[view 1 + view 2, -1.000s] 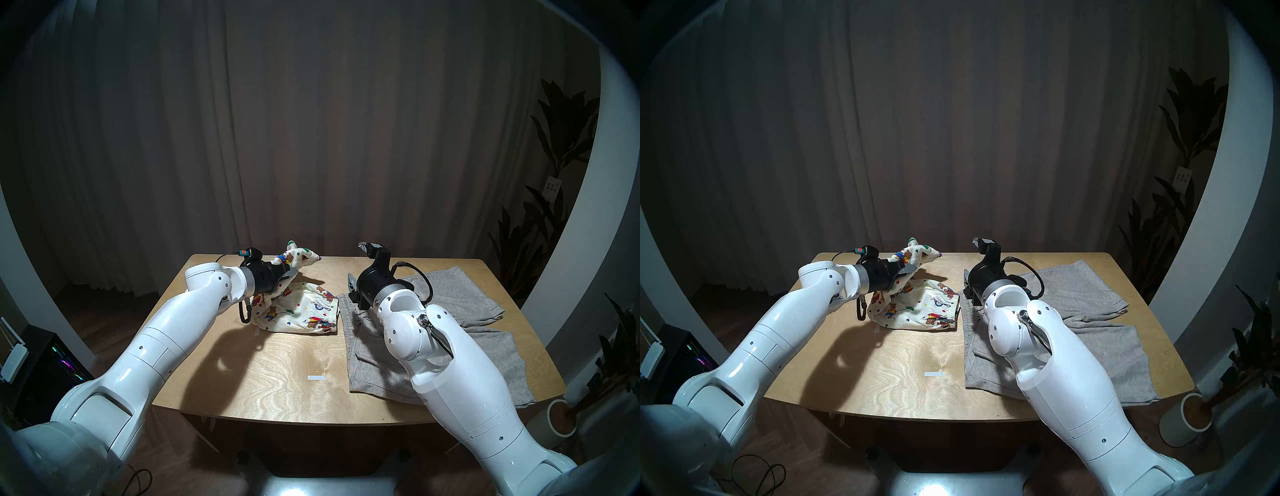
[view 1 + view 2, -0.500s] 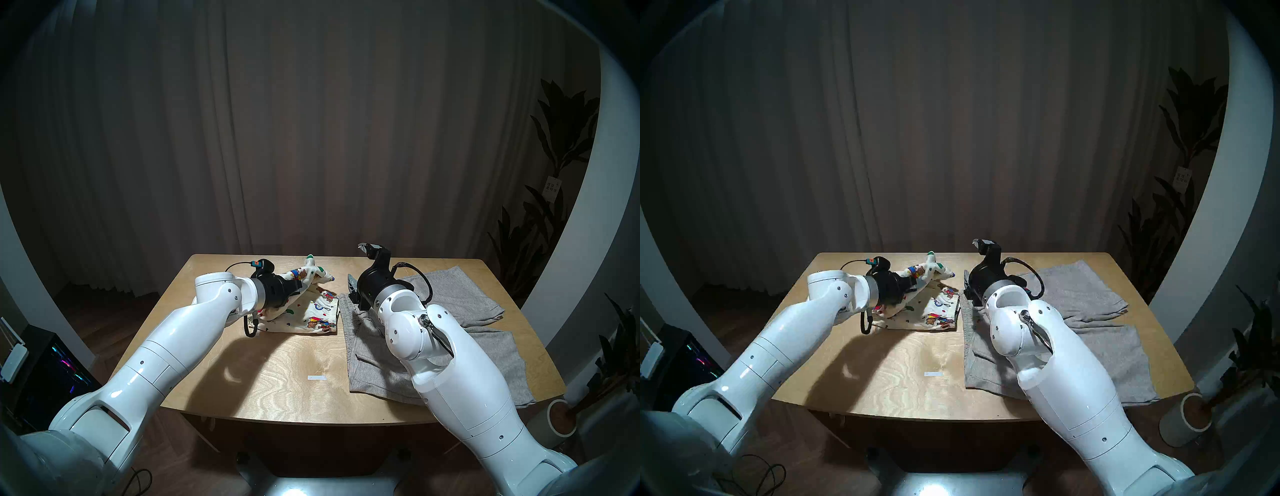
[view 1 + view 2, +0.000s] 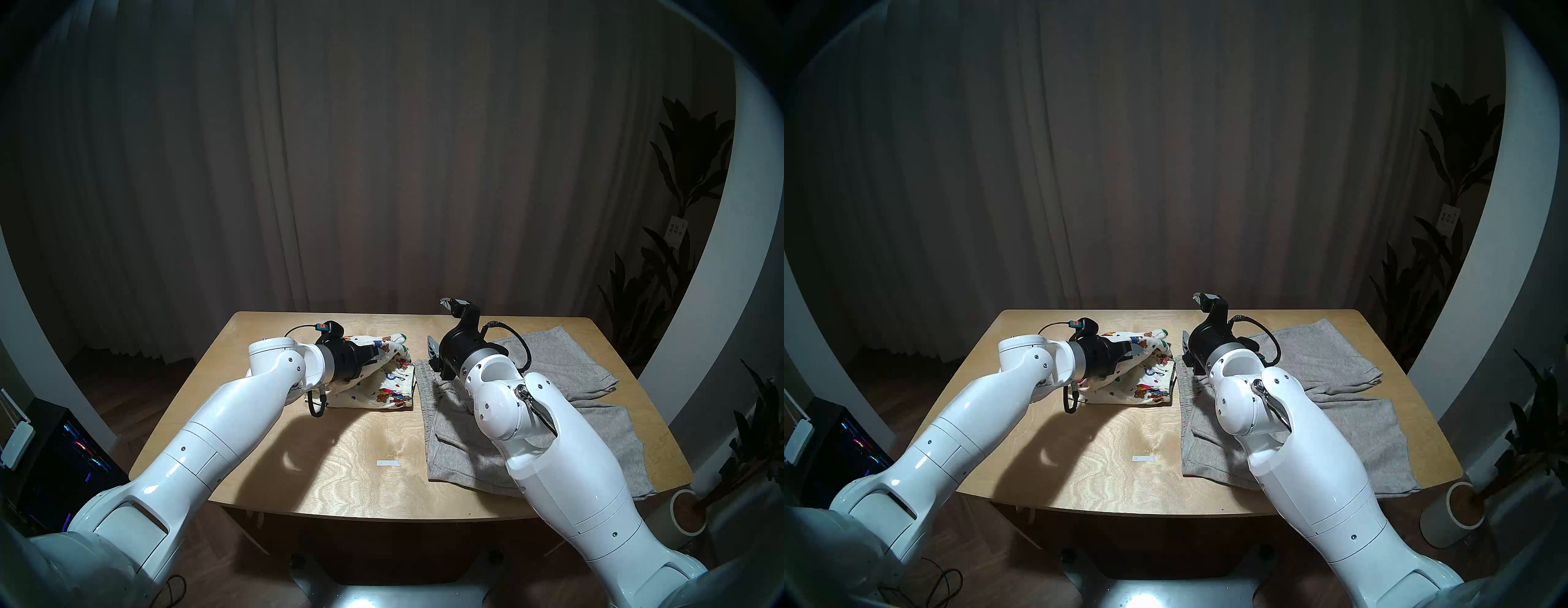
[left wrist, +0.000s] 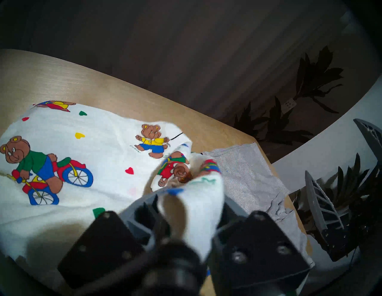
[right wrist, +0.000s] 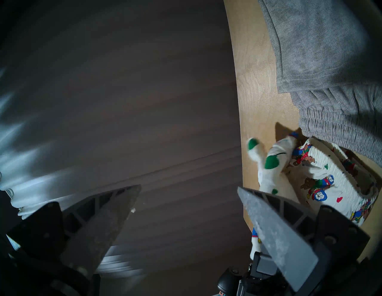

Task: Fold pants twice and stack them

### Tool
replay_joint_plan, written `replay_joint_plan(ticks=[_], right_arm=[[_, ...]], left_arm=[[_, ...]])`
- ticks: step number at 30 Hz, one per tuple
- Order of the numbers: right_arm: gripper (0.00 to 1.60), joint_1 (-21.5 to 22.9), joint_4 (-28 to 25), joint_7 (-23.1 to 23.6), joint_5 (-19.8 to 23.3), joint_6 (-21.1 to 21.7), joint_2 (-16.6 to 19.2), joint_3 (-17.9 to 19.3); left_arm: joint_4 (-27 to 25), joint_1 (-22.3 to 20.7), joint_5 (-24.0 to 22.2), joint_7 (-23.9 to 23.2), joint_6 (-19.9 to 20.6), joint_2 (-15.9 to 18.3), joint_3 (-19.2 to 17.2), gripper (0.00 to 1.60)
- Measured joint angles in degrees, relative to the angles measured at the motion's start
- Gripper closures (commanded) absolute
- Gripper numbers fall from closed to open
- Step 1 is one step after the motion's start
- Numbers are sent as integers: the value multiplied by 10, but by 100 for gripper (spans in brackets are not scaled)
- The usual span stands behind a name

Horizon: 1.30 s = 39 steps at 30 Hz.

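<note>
Cream bear-print shorts (image 3: 382,384): on desk (image 3: 339,458), fold draped between left hand (image 4: 186,206) fingers, grip unclear.
Right hand (image 5: 186,198): wide open, empty.

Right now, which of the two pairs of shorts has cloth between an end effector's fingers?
The bear-print shorts: a fold of them sits between the left end effector's fingers. The grey shorts lie flat and untouched, beneath the open right end effector.

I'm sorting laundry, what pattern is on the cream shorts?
Teddy bears and small coloured hearts on the cream shorts; clearest in the left wrist view.
</note>
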Motion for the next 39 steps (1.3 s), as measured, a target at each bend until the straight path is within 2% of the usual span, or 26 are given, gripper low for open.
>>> replay_joint_plan(ticks=[4, 11, 12, 13, 14, 17, 20, 21, 29, 39], right_arm=[[0, 1, 4, 0, 2, 3, 0, 3], [0, 2, 9, 0, 4, 7, 0, 8], [0, 2, 10, 0, 4, 7, 0, 8], [0, 2, 10, 0, 4, 8, 0, 9], [0, 2, 10, 1, 5, 8, 1, 10], [0, 2, 10, 1, 5, 10, 1, 11], [0, 2, 10, 1, 6, 12, 2, 13], [0, 2, 10, 1, 6, 13, 3, 13], [0, 0, 7, 0, 8, 16, 8, 17], [0, -7, -2, -2, 10, 18, 18, 20]], left_arm=[[-4, 2, -6, -1, 6, 0, 0, 99], [-12, 10, -17, -9, 19, 0, 0, 90], [-13, 11, -18, -11, 20, 0, 0, 77], [-14, 12, -19, -14, 21, 0, 1, 77], [-15, 14, -20, -20, 22, 1, 1, 71], [-19, 18, -22, -32, 25, 3, 3, 25], [-22, 22, -24, -47, 27, 8, 4, 14], [-23, 24, -25, -51, 28, 10, 4, 1], [-22, 31, -33, -62, 31, 13, 5, 0], [15, 41, -57, -79, 48, -6, 17, 0]])
